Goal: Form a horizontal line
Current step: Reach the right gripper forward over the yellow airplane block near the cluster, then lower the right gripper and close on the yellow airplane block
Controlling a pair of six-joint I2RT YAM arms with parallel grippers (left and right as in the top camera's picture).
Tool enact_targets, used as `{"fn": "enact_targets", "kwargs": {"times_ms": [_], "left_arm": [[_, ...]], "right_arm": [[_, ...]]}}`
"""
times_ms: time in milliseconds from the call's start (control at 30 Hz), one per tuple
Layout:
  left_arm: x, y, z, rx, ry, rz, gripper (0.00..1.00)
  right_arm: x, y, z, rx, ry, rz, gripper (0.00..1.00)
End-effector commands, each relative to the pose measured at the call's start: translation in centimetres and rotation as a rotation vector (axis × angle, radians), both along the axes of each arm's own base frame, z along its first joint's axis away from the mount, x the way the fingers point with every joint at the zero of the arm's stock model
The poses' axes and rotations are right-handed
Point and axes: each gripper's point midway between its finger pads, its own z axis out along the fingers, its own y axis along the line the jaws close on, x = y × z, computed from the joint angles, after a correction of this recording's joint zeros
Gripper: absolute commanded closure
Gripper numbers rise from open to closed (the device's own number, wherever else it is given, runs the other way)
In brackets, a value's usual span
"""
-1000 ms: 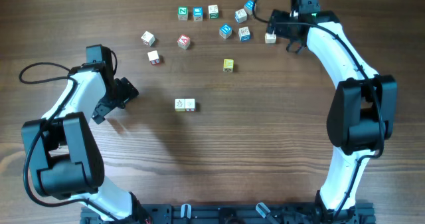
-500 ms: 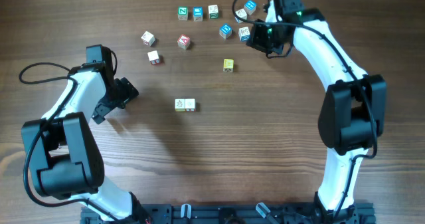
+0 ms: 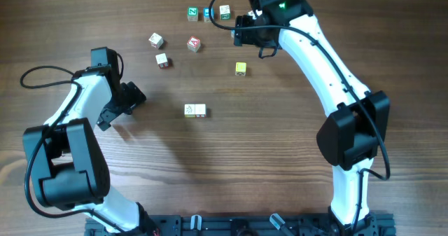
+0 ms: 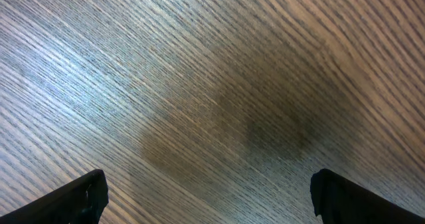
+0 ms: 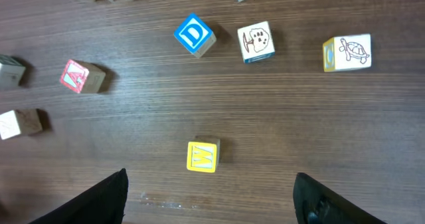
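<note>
right claw wide, empty | yellow cube just ahead, centred in its gap | I'd descend straight, square jaws to its flat sides, close gently | left claw wide

Pair of touching cubes; lone cube beyond, rightward; scattered cubes farthest back.

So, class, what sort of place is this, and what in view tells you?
Probably a robot lab bench: a white-and-black left arm and right arm at a wooden table, with small alphabet cubes scattered on it.
</note>
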Motion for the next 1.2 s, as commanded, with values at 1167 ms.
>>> {"fn": "enact_targets", "kwargs": {"times_ms": [1167], "left_arm": [[-0.2, 0.1, -0.3, -0.007, 0.008, 0.018, 0.0]], "right_arm": [[-2.1, 2.4, -13.4, -0.069, 0.224, 0.038, 0.53]]}}
